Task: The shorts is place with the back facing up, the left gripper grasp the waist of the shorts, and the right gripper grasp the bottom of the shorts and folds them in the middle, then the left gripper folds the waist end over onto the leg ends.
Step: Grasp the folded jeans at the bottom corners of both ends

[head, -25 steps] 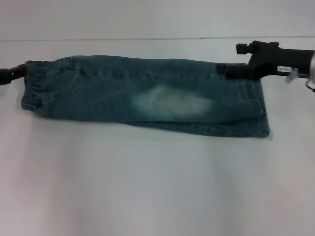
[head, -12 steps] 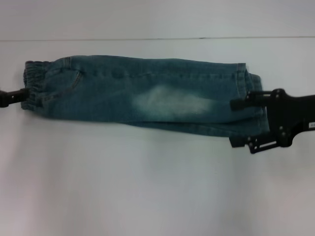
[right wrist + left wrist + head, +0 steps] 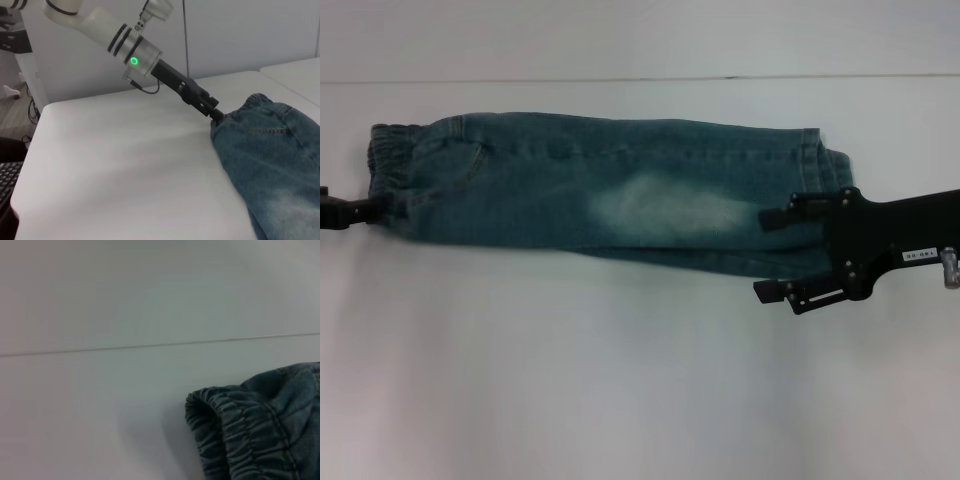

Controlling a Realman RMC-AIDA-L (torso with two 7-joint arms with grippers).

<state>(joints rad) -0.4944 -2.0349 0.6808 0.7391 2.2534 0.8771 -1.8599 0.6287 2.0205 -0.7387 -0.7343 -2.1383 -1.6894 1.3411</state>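
The blue denim shorts (image 3: 620,190) lie folded lengthwise across the white table, with the ruffled waist (image 3: 385,170) at the left and the leg ends (image 3: 815,165) at the right. My left gripper (image 3: 365,208) is at the outer edge of the waistband, close to its near end. The right wrist view shows this left gripper (image 3: 215,112) touching the waistband corner of the shorts (image 3: 270,160). The left wrist view shows mostly white table, with the elastic waist (image 3: 250,435) in the lower right corner. My right gripper (image 3: 763,254) is open above the near part of the leg ends, hiding the hem there.
The white table (image 3: 620,380) stretches wide in front of the shorts. A seam line (image 3: 620,78) runs across its far side. In the right wrist view the table's left edge (image 3: 30,165) drops off, with a keyboard (image 3: 7,180) below it.
My right gripper has come from the far edge of the leg ends toward the near side and leftward over the denim. My left gripper slid along the waistband toward the near side.
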